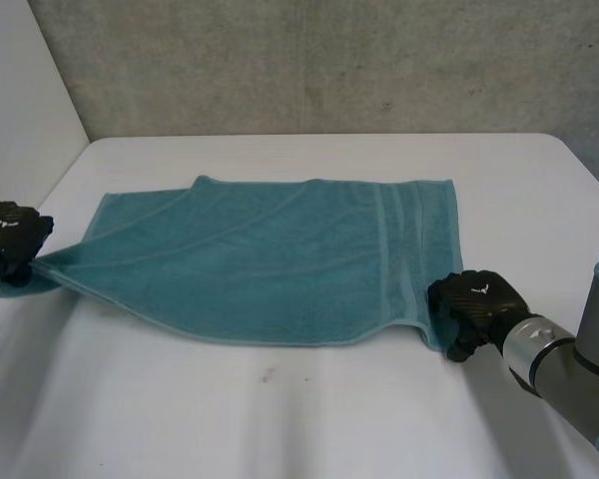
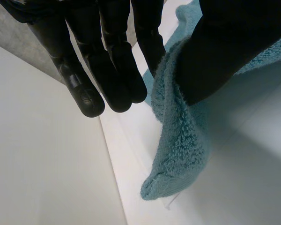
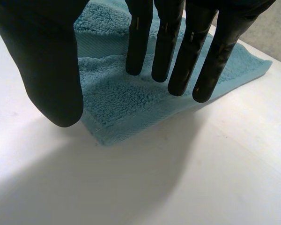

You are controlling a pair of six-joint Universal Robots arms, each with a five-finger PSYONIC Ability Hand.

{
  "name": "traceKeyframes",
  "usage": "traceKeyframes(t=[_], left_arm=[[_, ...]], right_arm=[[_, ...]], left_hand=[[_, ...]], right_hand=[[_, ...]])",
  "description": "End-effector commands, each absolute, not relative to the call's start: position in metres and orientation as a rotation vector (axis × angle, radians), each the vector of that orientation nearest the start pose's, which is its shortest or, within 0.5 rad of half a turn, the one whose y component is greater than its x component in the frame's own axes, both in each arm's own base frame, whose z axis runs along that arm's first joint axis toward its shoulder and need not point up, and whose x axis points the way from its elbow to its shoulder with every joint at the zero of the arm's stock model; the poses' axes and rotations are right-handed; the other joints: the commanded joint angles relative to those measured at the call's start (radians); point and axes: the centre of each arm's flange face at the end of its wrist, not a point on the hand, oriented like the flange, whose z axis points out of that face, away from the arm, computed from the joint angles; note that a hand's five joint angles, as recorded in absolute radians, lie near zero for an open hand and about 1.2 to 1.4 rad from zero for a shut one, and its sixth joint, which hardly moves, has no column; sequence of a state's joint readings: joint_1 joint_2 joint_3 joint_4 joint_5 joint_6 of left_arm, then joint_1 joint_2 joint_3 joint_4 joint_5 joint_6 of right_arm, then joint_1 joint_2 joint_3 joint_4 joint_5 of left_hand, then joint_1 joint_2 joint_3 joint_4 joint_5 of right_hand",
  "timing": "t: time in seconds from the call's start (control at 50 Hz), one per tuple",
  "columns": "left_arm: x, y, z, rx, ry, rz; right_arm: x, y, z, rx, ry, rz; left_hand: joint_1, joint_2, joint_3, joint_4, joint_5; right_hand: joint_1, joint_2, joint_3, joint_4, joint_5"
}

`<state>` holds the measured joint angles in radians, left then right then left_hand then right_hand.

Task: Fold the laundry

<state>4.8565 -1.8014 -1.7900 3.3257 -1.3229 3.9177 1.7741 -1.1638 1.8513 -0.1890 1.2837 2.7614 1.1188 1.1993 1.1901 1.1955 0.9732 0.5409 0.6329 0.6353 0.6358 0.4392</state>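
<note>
A teal towel [image 1: 280, 259] is lying spread across the middle of the white table [image 1: 280, 419], with its striped border running down the right-hand side of the head view. A grey wall [image 1: 329, 60] is running along the top of that view behind the table.

The left hand [image 1: 10, 239] is sitting at the left edge of the head view and is gripping the towel's left corner. That corner is rising off the table toward the hand. In the left wrist view the cloth [image 2: 178, 150] is passing between the thumb and the straight fingers [image 2: 117, 79], and its tip is hanging down below them.

The right hand [image 1: 479, 304] is resting at the lower right of the head view, at the towel's near right corner. In the right wrist view its fingers [image 3: 166, 42] are reaching out straight over that corner [image 3: 112, 98]. The thumb is standing apart from them and is grasping nothing.
</note>
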Motion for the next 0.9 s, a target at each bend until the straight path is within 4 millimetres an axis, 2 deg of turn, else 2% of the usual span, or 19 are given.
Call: traceKeyframes(t=[0.02, 0.24, 0.26, 0.38, 0.46, 0.5, 0.54, 0.62, 0.72, 0.76, 0.8, 0.9], left_arm=[[-0.107, -0.33, 0.19, 0.895, 2.052, -1.65], [-0.107, -0.33, 0.19, 0.896, 2.052, -1.651], [-0.111, -0.329, 0.19, 0.909, 2.052, -1.655], [-0.111, -0.329, 0.19, 0.909, 2.052, -1.655], [-0.111, -0.329, 0.189, 0.909, 2.054, -1.654], [-0.111, -0.329, 0.189, 0.909, 2.054, -1.654], [-0.111, -0.329, 0.189, 0.909, 2.054, -1.654], [-0.112, -0.328, 0.189, 0.911, 2.057, -1.651], [-0.115, -0.323, 0.189, 0.921, 2.066, -1.647], [-0.117, -0.32, 0.193, 0.923, 2.058, -1.655], [-0.118, -0.313, 0.199, 0.919, 2.06, -1.659], [-0.119, -0.293, 0.207, 0.913, 2.105, -1.64]], right_arm=[[0.215, -0.266, 0.116, -0.968, 2.379, -1.539], [0.215, -0.274, 0.115, -0.971, 2.396, -1.558], [0.216, -0.283, 0.115, -0.969, 2.392, -1.584], [0.217, -0.285, 0.115, -0.976, 2.388, -1.592], [0.218, -0.29, 0.119, -0.973, 2.379, -1.625], [0.217, -0.294, 0.121, -0.966, 2.378, -1.655], [0.215, -0.299, 0.124, -0.953, 2.381, -1.685], [0.21, -0.311, 0.141, -0.905, 2.395, -1.801], [0.198, -0.315, 0.21, -0.889, 2.326, -2.051], [0.188, -0.313, 0.222, -0.908, 2.352, -2.07], [0.168, -0.315, 0.234, -0.931, 2.43, -2.079], [0.137, -0.306, 0.245, -1.057, 2.614, -1.98]], left_hand=[[0.277, 0.197, 0.206, 0.201, 0.249], [0.277, 0.197, 0.206, 0.201, 0.249], [0.277, 0.197, 0.206, 0.201, 0.249], [0.277, 0.197, 0.206, 0.201, 0.249], [0.277, 0.197, 0.206, 0.201, 0.249], [0.277, 0.197, 0.206, 0.201, 0.249], [0.277, 0.197, 0.206, 0.201, 0.249], [0.277, 0.197, 0.206, 0.201, 0.249], [0.277, 0.197, 0.206, 0.201, 0.249], [0.277, 0.197, 0.206, 0.201, 0.249], [0.277, 0.197, 0.206, 0.201, 0.249], [0.277, 0.197, 0.206, 0.201, 0.249]], right_hand=[[0.231, 0.139, 0.137, 0.136, 0.158], [0.24, 0.148, 0.145, 0.145, 0.167], [0.26, 0.168, 0.166, 0.165, 0.188], [0.331, 0.239, 0.236, 0.236, 0.258], [0.562, 0.47, 0.468, 0.467, 0.489], [0.854, 0.762, 0.76, 0.759, 0.781], [0.855, 0.763, 0.761, 0.76, 0.783], [0.855, 0.763, 0.761, 0.76, 0.783], [0.855, 0.763, 0.761, 0.76, 0.783], [0.855, 0.763, 0.761, 0.76, 0.783], [0.855, 0.763, 0.761, 0.76, 0.783], [0.855, 0.763, 0.761, 0.76, 0.783]])
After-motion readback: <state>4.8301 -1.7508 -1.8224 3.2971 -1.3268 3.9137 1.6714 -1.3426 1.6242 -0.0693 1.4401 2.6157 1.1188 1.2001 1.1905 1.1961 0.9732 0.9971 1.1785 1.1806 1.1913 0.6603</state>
